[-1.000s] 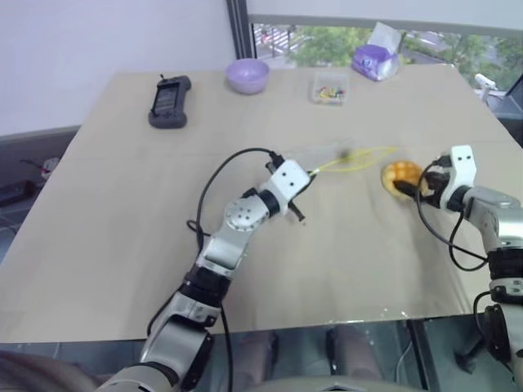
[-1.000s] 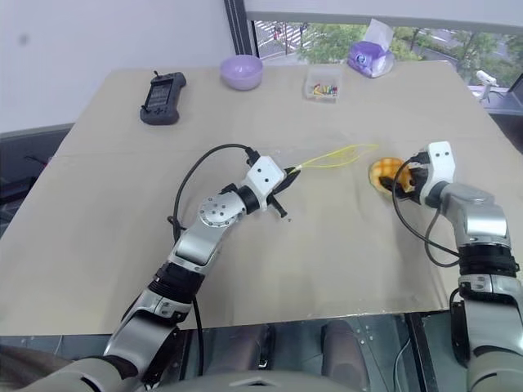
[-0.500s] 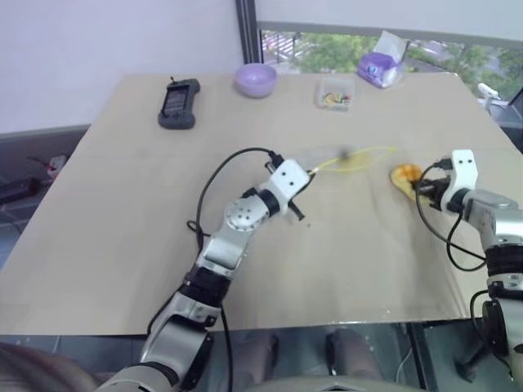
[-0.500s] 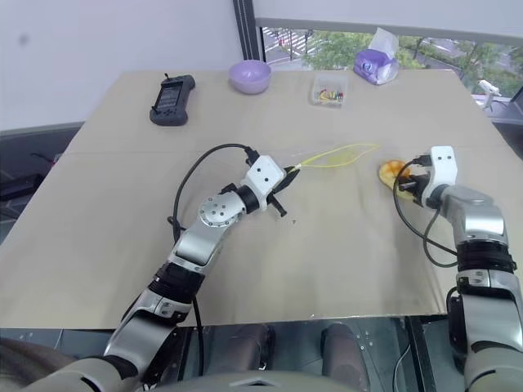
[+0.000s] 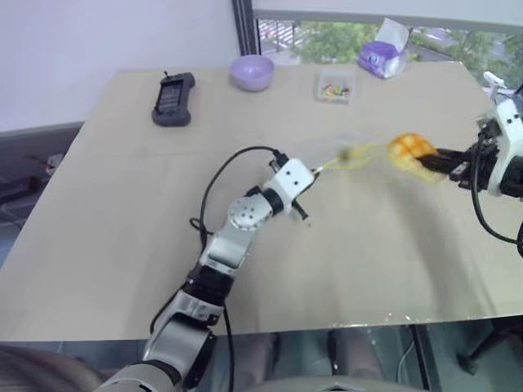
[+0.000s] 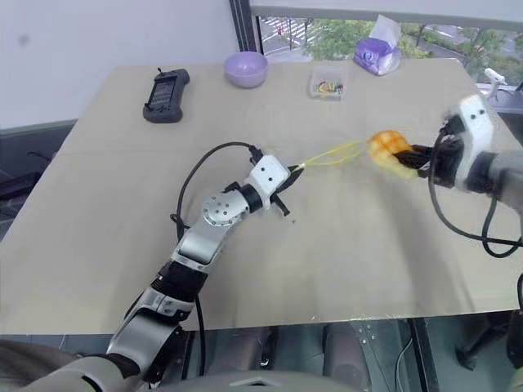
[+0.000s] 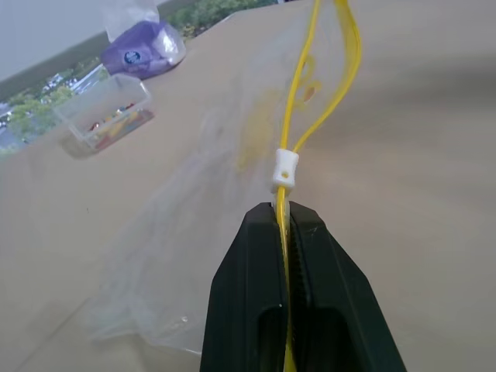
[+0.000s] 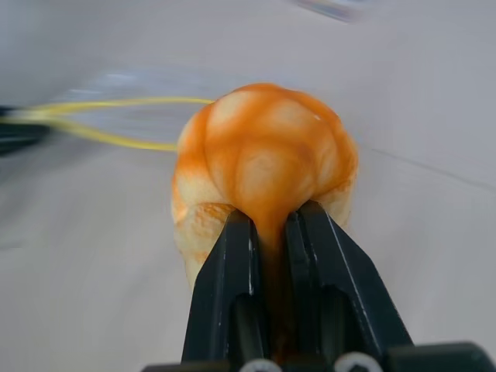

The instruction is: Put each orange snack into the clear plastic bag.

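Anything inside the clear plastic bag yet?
No snack shows through the clear plastic bag. The left gripper pinches its yellow strip; the orange snack is in the right gripper.

Bright window daylight; motion blur smears the right tool (image 6: 413, 161).

Yellow-orange grid-scored bun (image 8: 263, 167), clear bag (image 7: 201, 225) with yellow strip, lilac bowl (image 5: 251, 72), beige table (image 5: 122, 212).

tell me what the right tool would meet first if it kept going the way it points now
Probably the clear plastic bag: the right tool, shut on the orange snack, points at the bag's open yellow-edged mouth, which the left tool holds by its strip. Depth is uncertain.
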Tool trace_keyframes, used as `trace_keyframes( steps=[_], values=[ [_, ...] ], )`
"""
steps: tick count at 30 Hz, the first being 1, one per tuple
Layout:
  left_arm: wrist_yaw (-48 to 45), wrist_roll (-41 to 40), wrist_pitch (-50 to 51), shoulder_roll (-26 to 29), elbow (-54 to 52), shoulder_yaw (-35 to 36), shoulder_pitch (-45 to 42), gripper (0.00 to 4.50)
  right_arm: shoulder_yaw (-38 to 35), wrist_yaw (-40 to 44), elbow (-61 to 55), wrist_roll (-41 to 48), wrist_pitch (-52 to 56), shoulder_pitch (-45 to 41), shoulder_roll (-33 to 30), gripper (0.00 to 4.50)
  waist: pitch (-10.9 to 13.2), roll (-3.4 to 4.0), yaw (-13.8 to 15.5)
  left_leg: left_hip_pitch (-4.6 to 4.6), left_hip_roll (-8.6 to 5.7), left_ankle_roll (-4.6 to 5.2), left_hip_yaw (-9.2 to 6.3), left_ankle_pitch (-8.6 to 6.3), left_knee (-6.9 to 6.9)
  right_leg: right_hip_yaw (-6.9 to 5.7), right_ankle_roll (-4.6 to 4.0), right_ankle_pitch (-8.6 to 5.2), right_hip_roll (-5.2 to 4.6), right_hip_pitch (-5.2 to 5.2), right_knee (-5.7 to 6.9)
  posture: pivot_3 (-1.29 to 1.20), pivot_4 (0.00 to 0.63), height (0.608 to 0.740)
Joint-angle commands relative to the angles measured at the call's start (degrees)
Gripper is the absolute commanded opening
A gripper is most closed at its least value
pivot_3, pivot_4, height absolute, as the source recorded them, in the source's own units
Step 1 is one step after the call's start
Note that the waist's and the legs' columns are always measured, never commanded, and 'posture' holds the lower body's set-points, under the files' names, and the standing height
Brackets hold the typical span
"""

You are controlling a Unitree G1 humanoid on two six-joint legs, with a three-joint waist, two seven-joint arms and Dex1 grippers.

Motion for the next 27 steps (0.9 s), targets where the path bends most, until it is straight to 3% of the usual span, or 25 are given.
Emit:
trace_keyframes(
  steps=[1, 14, 27],
  values=[
    [-0.3, 0.3, -1.7, -0.7, -0.3, -0.5, -1.4, 0.0, 2.1, -1.9, -4.4, 2.0, 3.3, -1.7, 1.4, 0.01, 0.0, 0.0, 0.1, 0.0, 0.0, 0.0, -0.01, 0.0, 0.03, -0.01, 0.0, 0.0, 0.0, 0.02, 0.0, 0.0, 0.15, 0.74],
    [-1.9, 0.8, -2.6, -0.7, -1.4, -1.9, -0.3, 0.0, 8.4, -6.6, 2.5, -0.9, 4.8, -6.7, 5.4, 0.01, 0.0, -0.01, 0.1, -0.04, -0.04, -0.03, -0.01, 0.02, 0.07, -0.01, 0.01, 0.01, -0.03, -0.01, -0.01, 0.0, 0.15, 0.74],
    [-6.1, 3.7, -12.8, 1.5, 1.4, -6.3, -0.8, 0.0, 11.0, -7.5, 8.5, -1.6, 9.3, -10.4, 8.0, 0.01, 0.0, 0.0, 0.0, -0.04, -0.04, -0.03, 0.02, 0.02, 0.05, 0.02, 0.01, 0.0, -0.03, -0.04, 0.0, 0.0, 0.15, 0.74]
  ],
)
